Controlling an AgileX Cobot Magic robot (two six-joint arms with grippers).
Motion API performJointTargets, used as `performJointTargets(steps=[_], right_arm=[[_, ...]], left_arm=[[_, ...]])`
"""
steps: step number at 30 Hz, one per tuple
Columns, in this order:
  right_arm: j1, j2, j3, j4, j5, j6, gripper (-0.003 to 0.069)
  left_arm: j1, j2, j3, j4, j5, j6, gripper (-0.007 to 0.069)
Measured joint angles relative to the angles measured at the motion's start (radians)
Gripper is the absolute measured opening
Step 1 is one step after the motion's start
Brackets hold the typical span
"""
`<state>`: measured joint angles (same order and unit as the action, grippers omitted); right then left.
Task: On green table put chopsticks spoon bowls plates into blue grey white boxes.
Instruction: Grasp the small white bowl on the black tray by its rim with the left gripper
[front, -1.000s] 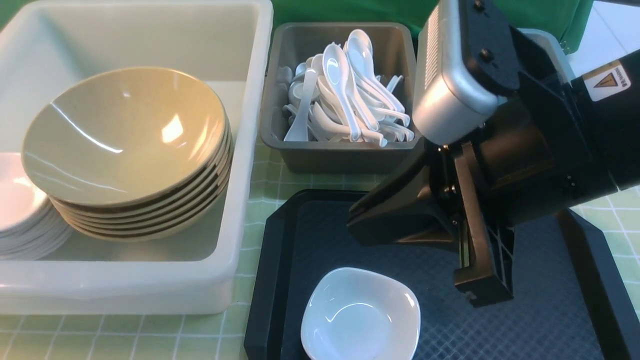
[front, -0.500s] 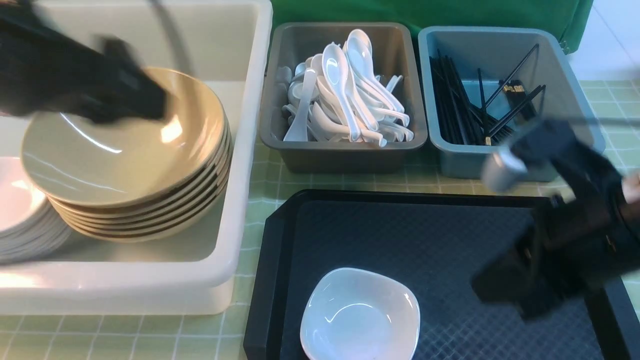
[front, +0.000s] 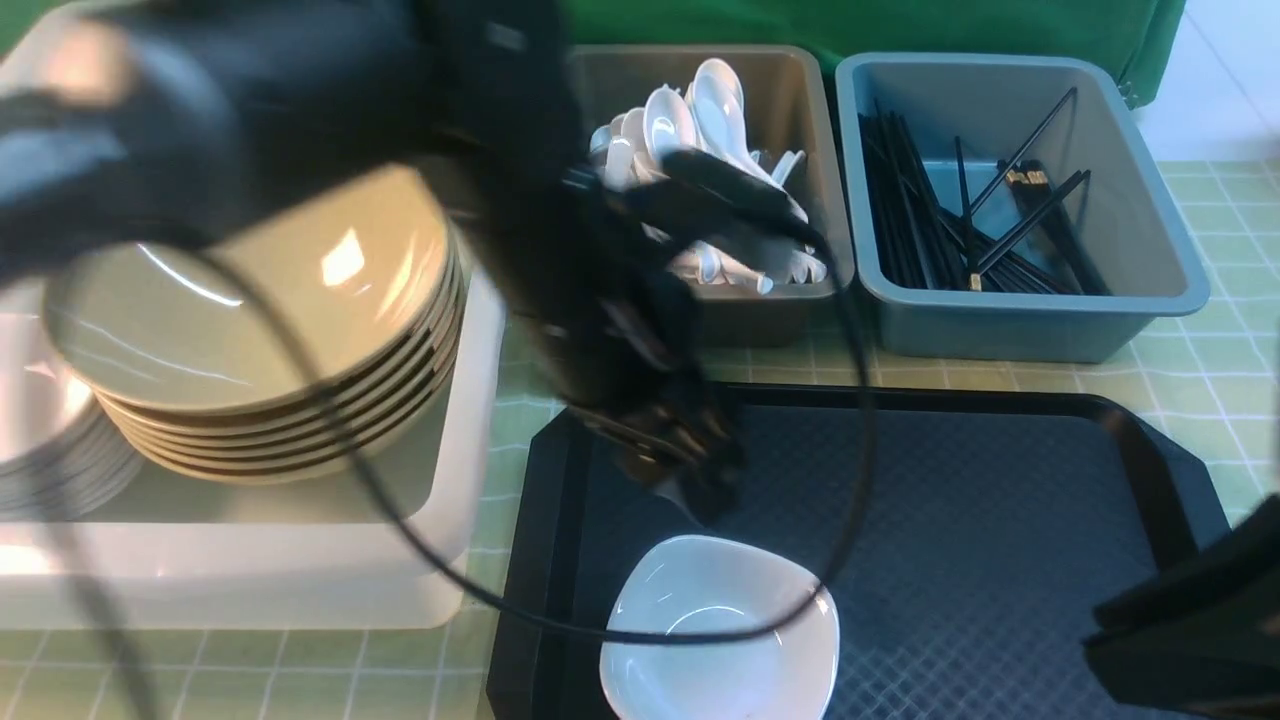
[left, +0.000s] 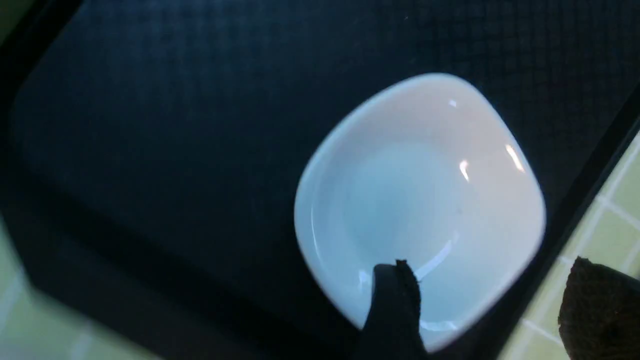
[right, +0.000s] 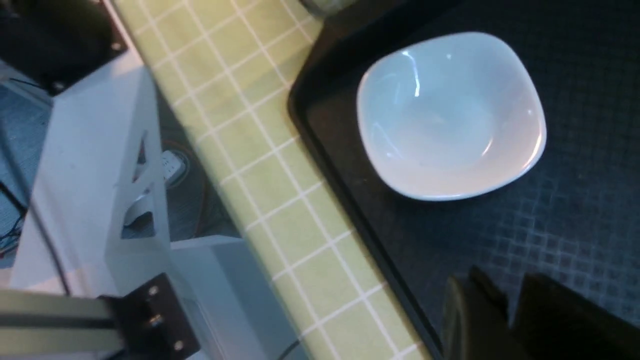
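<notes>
Now the white plate (front: 720, 630) sits alone, near left on the black tray (front: 1000, 520), on the green counter (front: 1200, 360). My left gripper (left: 487, 265) is spread over its rim. The right gripper (front: 1120, 630) is at near right; I cannot tell its state. Risk: the glossy rim skids from the pinch, or the slack cable (front: 860, 420) snags it. Half a second back, left hung over the bowls (front: 250, 290); right has since withdrawn.

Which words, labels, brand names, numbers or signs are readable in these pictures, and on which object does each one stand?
No text is readable in any view.
White plate, black tray, spoons: no print shows.
Grey box, blue box, white box: no print shows.
Chopsticks: the gold bands are too small to show any marking.
Left arm: too blurred to show a label.
</notes>
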<state>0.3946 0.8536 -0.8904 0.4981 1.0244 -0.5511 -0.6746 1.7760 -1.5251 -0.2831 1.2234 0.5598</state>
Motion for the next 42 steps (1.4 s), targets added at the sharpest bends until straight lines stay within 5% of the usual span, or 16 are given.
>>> performJointTargets(steps=[3,5,10,23,27,32,42], right_arm=[[0.000,-0.027,-0.002,-0.004,0.023,0.000,0.0141],[0.000,-0.058,-0.005,-0.006,0.036,0.000,0.0143],[0.000,-0.086,-0.006,-0.008,0.042,0.000,0.0146],[0.000,-0.088,-0.006,-0.024,0.055,-0.001,0.0152],[0.000,-0.088,-0.006,-0.026,0.055,-0.004,0.0155],[0.000,-0.088,-0.006,-0.026,0.050,-0.004,0.0159],[0.000,-0.088,-0.006,-0.027,0.011,-0.004,0.0162]], left_arm=[[-0.027,0.070,-0.040,0.023,-0.002,0.168,0.0391],[-0.052,0.135,-0.076,0.062,-0.005,0.380,0.0391],[-0.074,0.208,-0.084,0.128,-0.015,0.588,0.0391],[-0.074,0.349,-0.086,0.171,-0.060,0.625,0.0390],[-0.073,0.358,-0.096,0.158,-0.048,0.625,0.0325],[-0.060,0.360,-0.104,0.097,-0.001,0.595,0.0112],[0.011,0.261,-0.207,-0.014,-0.005,0.419,0.0016]])
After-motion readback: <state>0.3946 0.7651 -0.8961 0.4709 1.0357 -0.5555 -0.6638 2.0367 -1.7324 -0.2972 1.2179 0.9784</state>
